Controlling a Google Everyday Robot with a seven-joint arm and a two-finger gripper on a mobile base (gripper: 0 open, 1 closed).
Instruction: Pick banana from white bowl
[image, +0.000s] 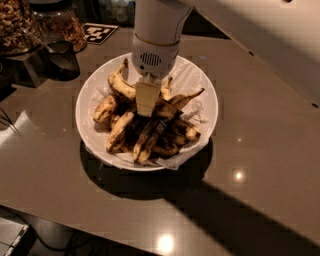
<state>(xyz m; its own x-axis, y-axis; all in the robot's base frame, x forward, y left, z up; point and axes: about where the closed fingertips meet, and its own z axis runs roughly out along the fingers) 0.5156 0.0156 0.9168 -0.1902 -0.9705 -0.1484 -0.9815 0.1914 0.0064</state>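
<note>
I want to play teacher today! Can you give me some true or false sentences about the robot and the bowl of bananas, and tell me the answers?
1. The hand is down over the bananas in the white bowl. True.
2. The white bowl is empty. False: it holds a pile of bananas on white paper.
3. Beyond the bowl, on the left, stand jars of what look like nuts. True.
4. The bowl sits on the floor. False: it sits on the brown table.
5. The bananas are all green. False: they are yellow with brown and black patches.
</note>
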